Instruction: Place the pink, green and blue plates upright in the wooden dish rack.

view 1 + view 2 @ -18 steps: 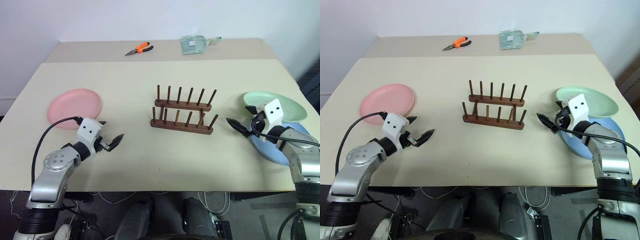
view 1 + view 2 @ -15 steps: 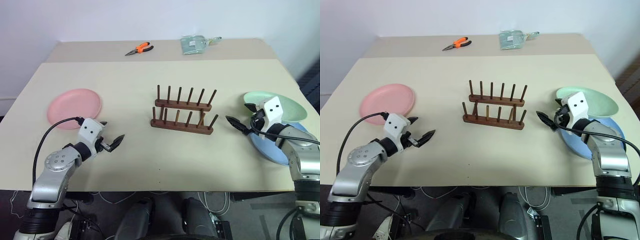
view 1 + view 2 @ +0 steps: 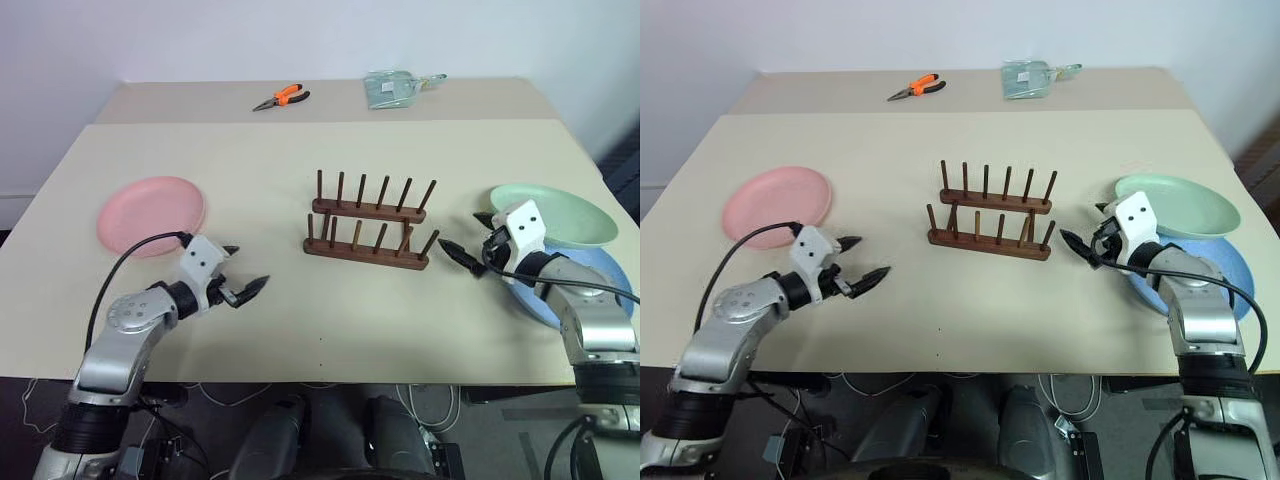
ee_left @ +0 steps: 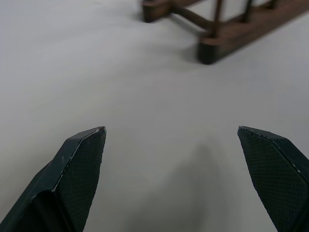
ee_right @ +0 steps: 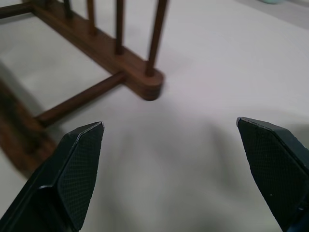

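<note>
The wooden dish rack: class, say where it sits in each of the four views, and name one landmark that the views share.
Left eye view: the wooden dish rack stands mid-table, between both grippers.
Right eye view: mid-table again.
Left wrist view: one end of its base bars crosses the upper edge.
Right wrist view: bars and pegs run from the upper left corner toward the middle.
Shared landmark: the beige table under it.

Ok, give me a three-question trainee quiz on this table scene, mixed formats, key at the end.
1. True or false: a plate already stands in the wooden dish rack.
2. Which plate lies nearest the left gripper? A pink plate B green plate C blue plate
3. Fill in: the orange-handled pliers lie at the table's ___ edge.

Key: 1 false; 2 A; 3 far.
</note>
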You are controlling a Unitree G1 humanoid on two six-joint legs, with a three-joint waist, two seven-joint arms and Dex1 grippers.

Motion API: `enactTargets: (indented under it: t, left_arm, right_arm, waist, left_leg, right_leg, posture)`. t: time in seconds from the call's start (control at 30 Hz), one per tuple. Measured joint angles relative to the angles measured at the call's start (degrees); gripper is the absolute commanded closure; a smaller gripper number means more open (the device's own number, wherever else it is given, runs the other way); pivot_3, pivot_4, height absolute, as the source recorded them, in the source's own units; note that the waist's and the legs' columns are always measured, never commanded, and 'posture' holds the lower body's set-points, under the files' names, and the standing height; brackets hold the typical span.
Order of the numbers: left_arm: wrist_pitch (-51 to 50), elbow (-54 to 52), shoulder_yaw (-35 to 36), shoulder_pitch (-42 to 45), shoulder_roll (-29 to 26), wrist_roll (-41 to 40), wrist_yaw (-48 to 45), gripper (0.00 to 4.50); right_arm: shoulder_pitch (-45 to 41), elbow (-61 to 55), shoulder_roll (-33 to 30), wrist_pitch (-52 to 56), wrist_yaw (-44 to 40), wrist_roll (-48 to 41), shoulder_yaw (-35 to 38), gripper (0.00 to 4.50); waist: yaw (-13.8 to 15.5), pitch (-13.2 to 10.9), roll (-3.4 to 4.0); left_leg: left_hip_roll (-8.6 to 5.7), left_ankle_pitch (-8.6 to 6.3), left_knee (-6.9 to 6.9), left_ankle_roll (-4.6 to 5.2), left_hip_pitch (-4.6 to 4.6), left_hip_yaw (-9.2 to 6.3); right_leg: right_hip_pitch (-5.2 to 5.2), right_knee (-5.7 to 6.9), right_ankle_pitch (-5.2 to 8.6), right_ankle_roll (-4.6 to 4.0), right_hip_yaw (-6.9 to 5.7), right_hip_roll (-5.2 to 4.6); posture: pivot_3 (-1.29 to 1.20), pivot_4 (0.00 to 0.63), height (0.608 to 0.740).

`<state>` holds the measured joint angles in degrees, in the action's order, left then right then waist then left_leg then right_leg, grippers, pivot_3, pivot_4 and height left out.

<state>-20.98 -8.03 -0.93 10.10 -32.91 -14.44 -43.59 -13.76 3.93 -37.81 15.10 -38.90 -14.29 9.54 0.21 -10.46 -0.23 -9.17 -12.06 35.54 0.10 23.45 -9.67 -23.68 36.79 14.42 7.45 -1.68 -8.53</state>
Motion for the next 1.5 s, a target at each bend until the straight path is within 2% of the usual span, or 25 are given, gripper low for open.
enactTargets:
  t: [0.2,0.4,0.5,0.63,0.67,0.7,0.93,1.1,1.13,1.2,1.3,1.37,1.43,1.5]
  left_arm:
    - [7.05,21.34,-8.92,17.27,3.28,3.72,-10.48,0.03]
    - [16.01,41.52,-11.97,29.92,10.49,7.07,-16.39,0.03]
    - [20.47,49.84,-12.42,34.17,14.33,9.15,-16.45,1.38]
    - [23.19,51.66,-12.45,34.68,16.03,9.70,-18.30,3.35]
    - [23.71,51.38,-12.31,34.34,16.35,9.83,-18.15,3.70]
    - [23.96,50.52,-12.36,33.76,15.73,10.23,-18.42,3.76]
    - [24.86,38.67,-13.00,25.67,11.20,10.35,-21.13,3.76]
    - [17.73,22.10,-12.85,16.49,3.63,6.89,-26.29,3.76]
    - [16.00,19.49,-12.87,15.32,2.37,6.24,-26.89,2.71]
    - [13.46,17.07,-12.91,14.26,1.12,5.83,-27.39,1.91]
    - [13.05,16.63,-12.96,14.16,0.98,6.70,-25.55,0.35]
    - [13.04,16.61,-12.90,14.15,0.50,7.00,-24.05,0.35]
    - [12.44,15.78,-12.40,13.29,0.02,6.75,-23.26,0.31]
    - [11.18,13.98,-11.04,11.13,-1.51,5.77,-22.42,0.92]
  right_arm:
    - [5.52,-7.45,0.76,2.38,2.90,-0.41,1.63,0.00]
    - [9.27,-12.14,0.75,4.48,5.82,-0.51,4.93,0.00]
    - [10.38,-13.57,0.76,4.93,6.99,-0.43,5.39,0.00]
    - [10.80,-14.60,0.79,5.69,8.12,-0.41,5.38,0.00]
    - [10.86,-14.93,0.83,5.76,8.24,-0.41,5.34,0.00]
    - [10.88,-15.11,0.83,5.76,8.29,-0.41,5.28,0.00]
    - [9.86,-14.34,0.82,5.73,8.40,0.11,4.67,0.00]
    - [7.54,-11.27,0.76,5.27,7.73,1.02,3.80,0.00]
    - [7.19,-10.63,0.75,5.21,7.53,1.26,3.60,0.00]
    - [6.55,-9.70,0.75,4.89,7.20,1.78,3.10,0.00]
    - [6.28,-9.16,0.69,4.22,6.46,2.16,2.48,0.00]
    - [6.30,-9.04,0.30,4.17,5.79,2.23,2.47,0.00]
    - [6.73,-9.13,-0.85,4.26,4.38,1.98,2.51,0.54]
    - [8.91,-9.94,-2.95,4.82,1.94,1.17,3.15,1.36]
  waist:
    - [0.64,0.01,0.02]
    - [0.59,0.02,0.01]
    - [0.61,0.03,0.00]
    - [0.53,0.04,0.01]
    - [0.52,0.04,0.01]
    - [0.41,0.05,0.01]
    - [0.02,0.11,0.12]
    - [-0.65,0.11,0.14]
    - [-0.67,0.10,0.15]
    - [-0.52,0.09,0.18]
    - [-0.28,0.09,0.17]
    - [-0.06,0.09,0.18]
    - [-0.07,0.11,0.20]
    - [-0.07,0.11,0.19]
  left_leg:
    - [-0.04,-0.04,0.02,0.08,0.01,0.02]
    - [-0.07,-0.10,0.09,0.20,0.02,0.02]
    - [-0.08,-0.14,0.22,0.27,0.02,0.03]
    - [-0.09,-0.22,0.33,0.41,0.02,0.06]
    - [-0.09,-0.23,0.35,0.41,0.02,0.07]
    - [-0.09,-0.23,0.35,0.41,0.02,0.07]
    - [-0.07,-0.23,0.35,0.41,0.00,0.09]
    - [-0.06,-0.23,0.33,0.42,0.00,0.07]
    - [-0.06,-0.23,0.34,0.42,0.00,0.06]
    - [-0.06,-0.23,0.35,0.42,0.00,0.06]
    - [-0.07,-0.23,0.36,0.42,0.00,0.07]
    - [-0.06,-0.24,0.35,0.42,0.00,0.07]
    - [-0.06,-0.24,0.34,0.41,0.00,0.08]
    - [-0.03,-0.24,0.29,0.41,0.00,0.07]
  right_leg:
    - [0.05,-0.15,-0.02,0.02,-0.05,0.00]
    - [0.26,-0.48,-0.15,0.23,-0.07,0.01]
    - [0.36,-0.53,-0.20,0.33,-0.07,0.01]
    - [0.42,-0.55,-0.21,0.36,-0.07,0.00]
    - [0.42,-0.55,-0.21,0.36,-0.07,0.00]
    - [0.42,-0.56,-0.22,0.36,-0.06,0.01]
    - [0.41,-0.54,-0.23,0.35,-0.05,0.02]
    - [0.40,-0.54,-0.22,0.34,-0.03,0.02]
    - [0.40,-0.54,-0.22,0.33,-0.03,0.02]
    - [0.41,-0.54,-0.23,0.33,-0.03,0.02]
    - [0.41,-0.54,-0.23,0.33,-0.03,0.02]
    - [0.39,-0.54,-0.23,0.33,-0.03,0.02]
    - [0.38,-0.54,-0.22,0.33,-0.02,0.02]
    - [0.36,-0.54,-0.22,0.32,-0.02,0.03]
  posture:
    - [0.00,0.150,0.738]
    - [0.00,0.150,0.738]
    - [0.00,0.150,0.738]
    - [0.00,0.150,0.738]
    - [0.00,0.150,0.738]
    - [0.00,0.150,0.738]
    - [0.00,0.150,0.738]
    - [0.00,0.150,0.738]
    - [0.00,0.150,0.738]
    - [0.00,0.150,0.738]
    - [0.00,0.150,0.738]
    - [0.00,0.150,0.738]
    - [0.00,0.150,0.738]
    - [0.00,0.150,0.738]
